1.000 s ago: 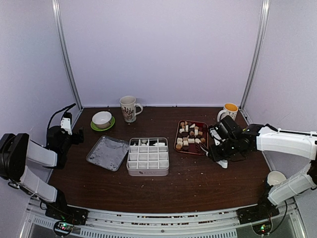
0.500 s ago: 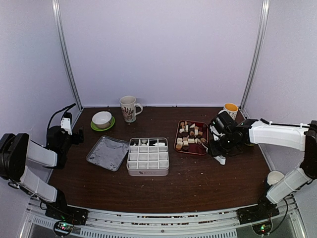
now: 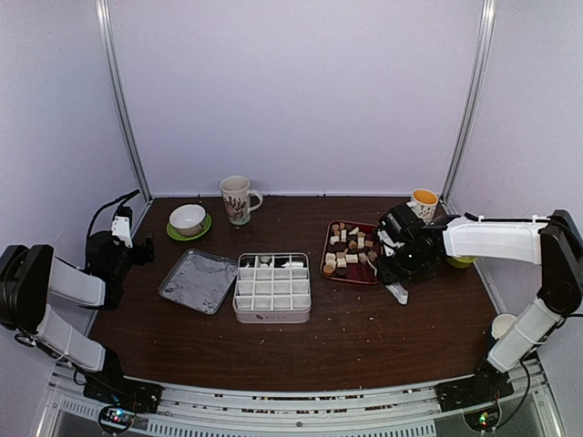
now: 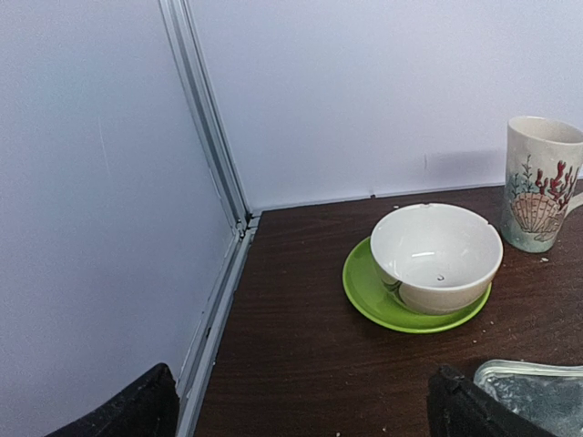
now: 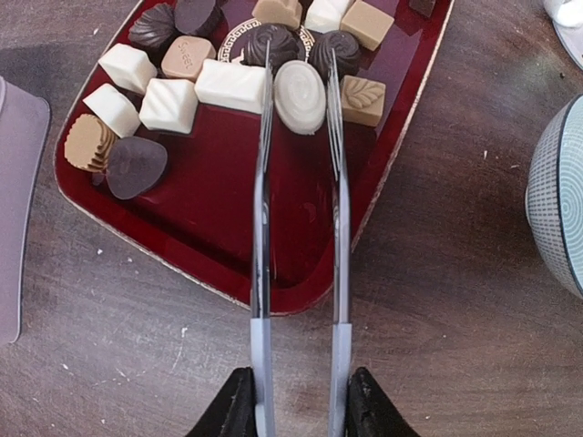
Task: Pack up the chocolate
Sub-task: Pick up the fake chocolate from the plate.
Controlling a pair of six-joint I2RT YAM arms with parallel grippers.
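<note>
right fingers (image 5: 230, 411) clamp the tongs (image 5: 261, 228), tips straddling a white oval chocolate (image 5: 300, 96) in the red tray (image 5: 228, 264) toward the desk (image 3: 364, 337) right edge; squeeze gently, centred, then lift straight. left fingers (image 4: 137, 410) gape empty.

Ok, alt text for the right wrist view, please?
The right gripper holds tongs over a red tray, their tips flanking a white oval chocolate. More chocolates, dark, tan and white, crowd the tray's far end.

We've got dark brown, tan and white chocolates (image 5: 232, 85) on a glossy deep-red tray (image 5: 209, 200), a white bowl (image 4: 435, 255) on a lime-green saucer (image 4: 364, 293), and a shell-patterned cream mug (image 4: 539, 182).
</note>
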